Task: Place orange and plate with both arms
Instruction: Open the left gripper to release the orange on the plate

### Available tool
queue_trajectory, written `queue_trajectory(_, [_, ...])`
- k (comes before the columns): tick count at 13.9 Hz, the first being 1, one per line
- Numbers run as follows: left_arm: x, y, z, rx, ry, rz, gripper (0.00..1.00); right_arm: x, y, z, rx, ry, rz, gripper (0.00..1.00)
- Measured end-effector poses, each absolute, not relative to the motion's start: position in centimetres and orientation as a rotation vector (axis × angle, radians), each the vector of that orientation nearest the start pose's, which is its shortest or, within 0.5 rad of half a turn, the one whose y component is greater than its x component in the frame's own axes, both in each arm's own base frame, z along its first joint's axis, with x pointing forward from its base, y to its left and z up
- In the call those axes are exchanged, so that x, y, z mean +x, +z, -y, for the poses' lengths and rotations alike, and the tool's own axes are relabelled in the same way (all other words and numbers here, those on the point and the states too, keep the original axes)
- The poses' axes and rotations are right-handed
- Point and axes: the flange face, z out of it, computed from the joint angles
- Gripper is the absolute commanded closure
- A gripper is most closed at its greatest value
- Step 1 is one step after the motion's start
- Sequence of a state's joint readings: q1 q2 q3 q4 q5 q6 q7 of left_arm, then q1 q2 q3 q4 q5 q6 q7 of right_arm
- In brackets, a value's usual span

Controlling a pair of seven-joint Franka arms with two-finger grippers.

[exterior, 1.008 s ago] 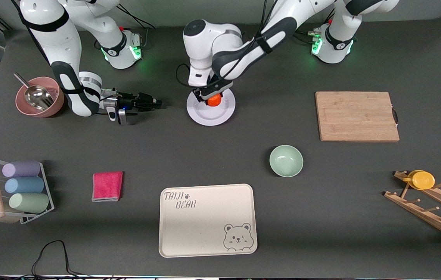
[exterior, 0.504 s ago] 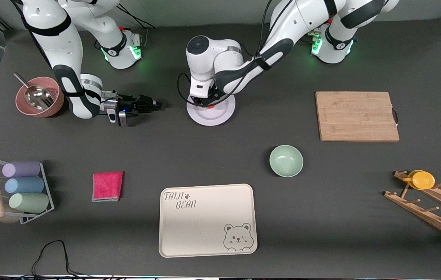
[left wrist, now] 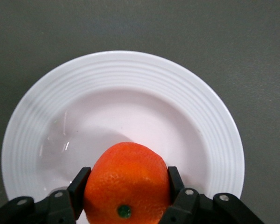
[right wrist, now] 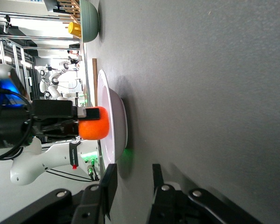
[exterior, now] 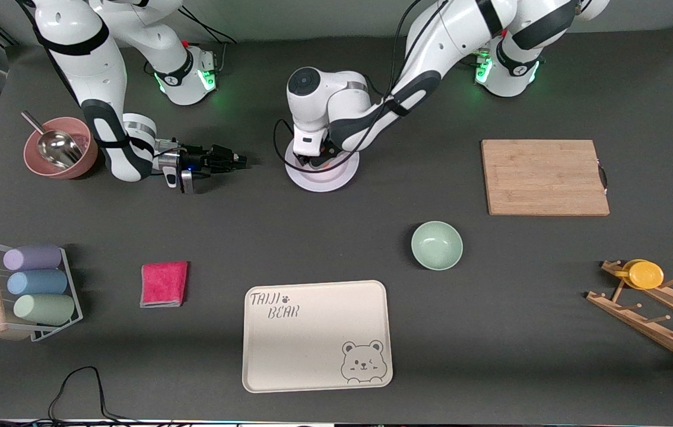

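Here the left tool is gripping the orange between its two fingers, one pad pressed to each side of the fruit, and it is hanging directly over the plate. That is the relation the coming move is turning on: the orange is lying straight above the plate's well, so release needs only a short drop, not a sideways shift. In the right wrist view the orange is appearing to sit just off the plate, perhaps not yet touching, though the angle is too oblique to be sure.

The right tool is waiting low over the surface, beside the plate toward the right arm's end, its fingers standing slightly apart and holding nothing. It is the free arm for taking the rim.

In the front view the left arm's wrist is covering the orange and much of the plate, and the left wrist view is cutting off the lower part of the fruit.
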State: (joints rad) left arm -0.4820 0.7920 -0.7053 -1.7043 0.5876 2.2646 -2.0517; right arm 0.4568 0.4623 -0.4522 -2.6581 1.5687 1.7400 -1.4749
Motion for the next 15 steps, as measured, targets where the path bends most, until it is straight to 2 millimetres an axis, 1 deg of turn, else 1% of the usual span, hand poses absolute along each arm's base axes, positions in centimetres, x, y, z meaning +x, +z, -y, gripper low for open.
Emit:
queue_trajectory(1, [31.1, 21.1, 59.3, -2.992, 0.067, 0.974, 0.6, 31.5, 9.2, -5.9, -1.936, 0.045, 0.007, 0.63])
queue_trajectory(2, [31.2, 20.9, 59.2, -2.991, 0.067, 0.976, 0.09, 31.5, 9.2, -5.9, -1.936, 0.045, 0.008, 0.63])
queue_trajectory(3, [31.2, 20.9, 59.2, -2.991, 0.065, 0.974, 0.0, 31.6, 9.2, -5.9, -1.937, 0.045, 0.008, 0.63])
queue_trajectory(7, [30.7, 20.4, 59.4, -3.004, 0.015, 0.913, 0.0, 31.6, 9.1, -5.9, -1.937, 0.045, 0.008, 0.63])
queue_trajectory(8, [31.0, 20.6, 59.4, -3.018, 0.005, 0.866, 0.0, 31.6, 9.1, -5.9, -1.937, 0.045, 0.008, 0.63])
queue_trajectory(9, [31.7, 21.1, 59.3, -3.026, -0.015, 0.798, 0.0, 31.6, 9.1, -5.9, -1.937, 0.045, 0.008, 0.63])
queue_trajectory(10, [33.0, 22.0, 59.0, -3.02, -0.046, 0.725, 0.0, 31.6, 9.1, -5.9, -1.937, 0.045, 0.008, 0.63])
queue_trajectory(11, [34.8, 23.6, 58.6, -3.005, -0.079, 0.66, 0.0, 31.6, 9.1, -5.9, -1.937, 0.041, 0.004, 0.63])
queue_trajectory(13, [39.1, 27.7, 57.2, -2.977, -0.129, 0.544, 0.0, 31.8, 9.1, -5.9, -1.936, 0.023, -0.016, 0.63])
queue_trajectory(15, [43.1, 32.0, 55.1, -2.989, -0.124, 0.448, 0.0, 32.0, 8.9, -6.1, -1.934, 0.012, -0.024, 0.63])
